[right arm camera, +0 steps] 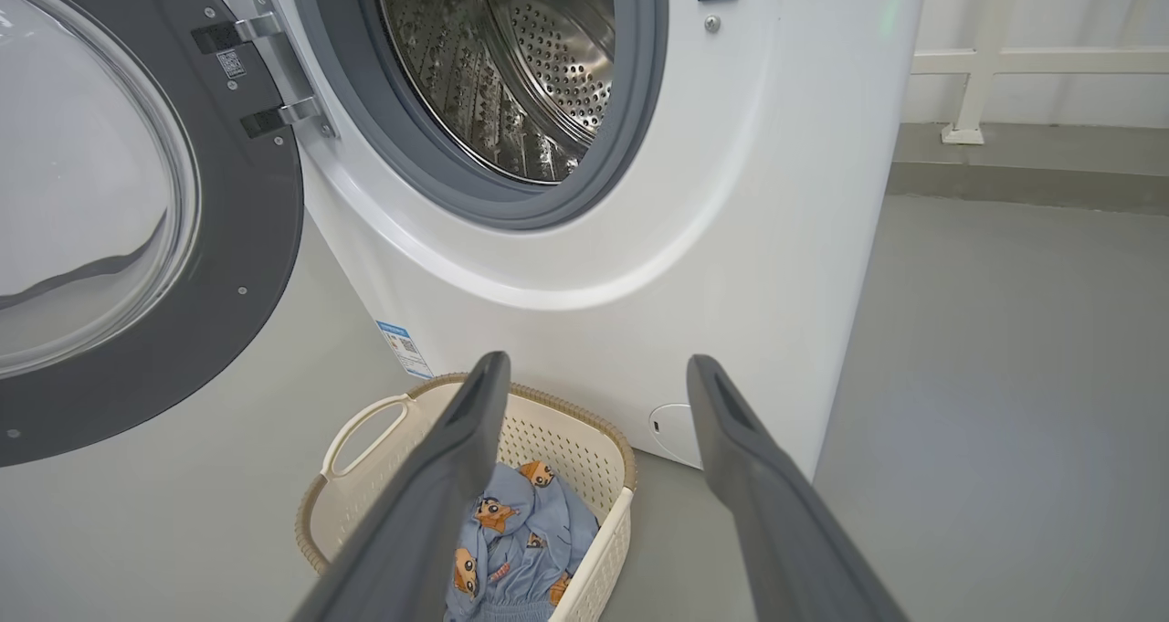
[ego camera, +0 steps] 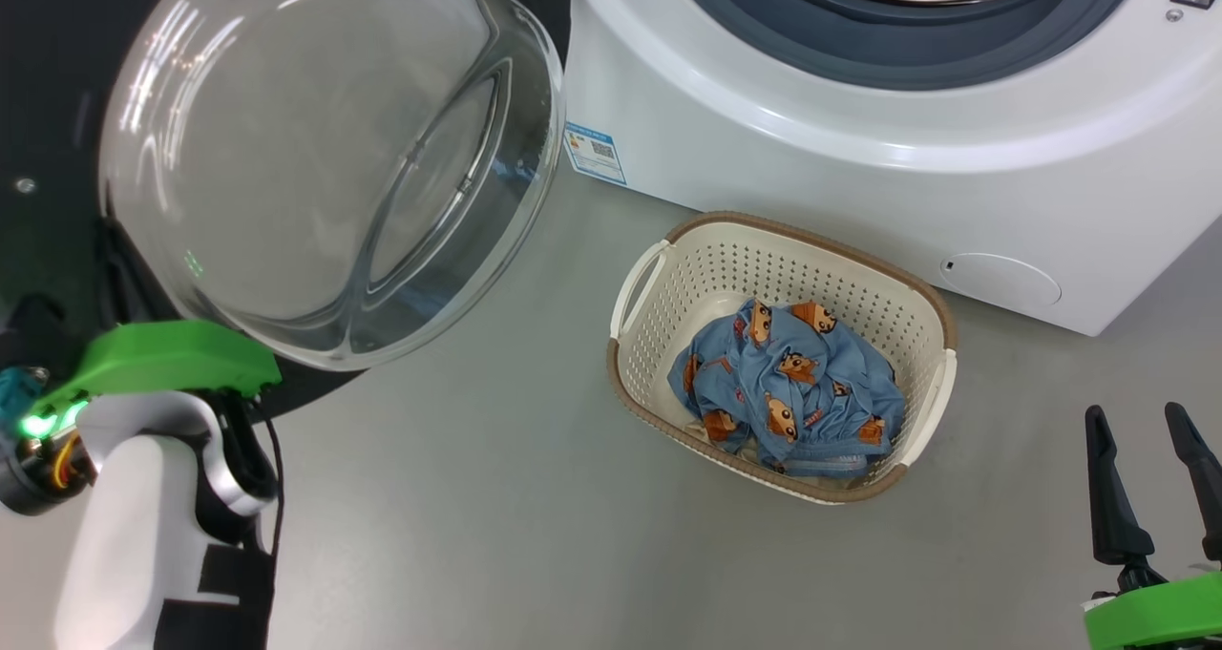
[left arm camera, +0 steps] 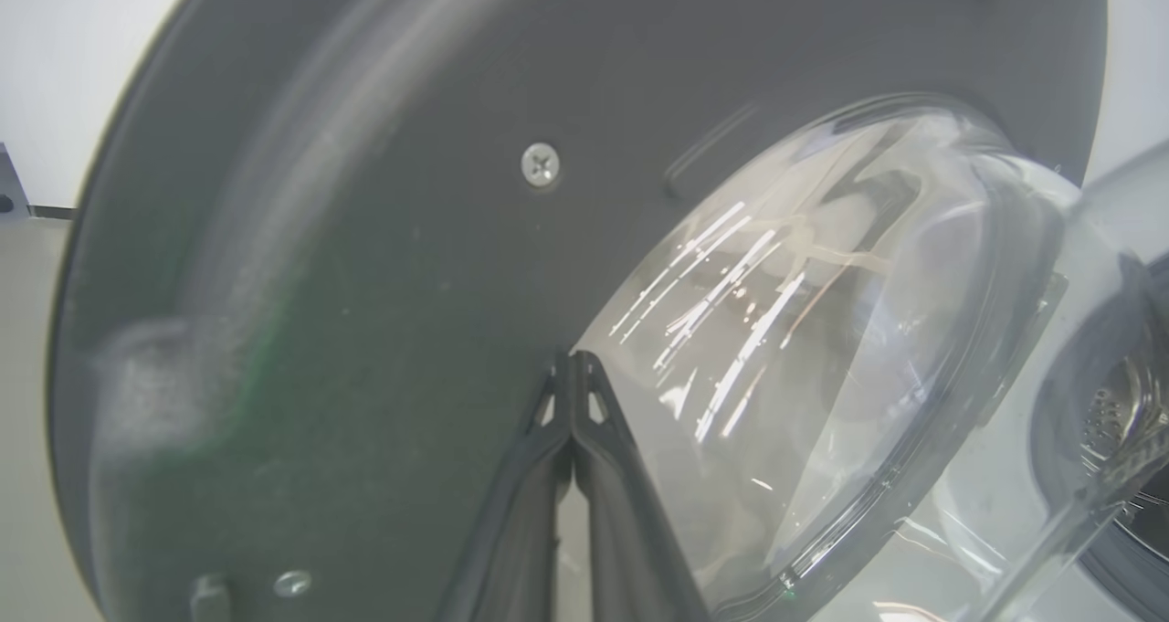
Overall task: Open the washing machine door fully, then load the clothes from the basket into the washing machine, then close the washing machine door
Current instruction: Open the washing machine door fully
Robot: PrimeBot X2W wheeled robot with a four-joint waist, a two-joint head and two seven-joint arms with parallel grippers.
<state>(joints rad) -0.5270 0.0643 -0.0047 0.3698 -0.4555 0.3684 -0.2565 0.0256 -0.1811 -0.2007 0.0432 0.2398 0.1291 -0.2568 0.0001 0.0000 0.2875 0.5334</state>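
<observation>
Left wrist view — left tool (left arm camera: 573, 364) pinched together at door (left arm camera: 384, 83): push on dark rim (left arm camera: 365, 330), not glass (left arm camera: 822, 348), till wide — right tool (right arm camera: 598, 371) spread apart, clear of basket (right arm camera: 557, 435).

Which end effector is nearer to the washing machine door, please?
Left. The left end effector sits at the dark rim of the washing machine door; the right end effector is beyond the basket.

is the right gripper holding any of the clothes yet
No, the right gripper is open with nothing between its fingers, and the clothes lie in the basket.
</observation>
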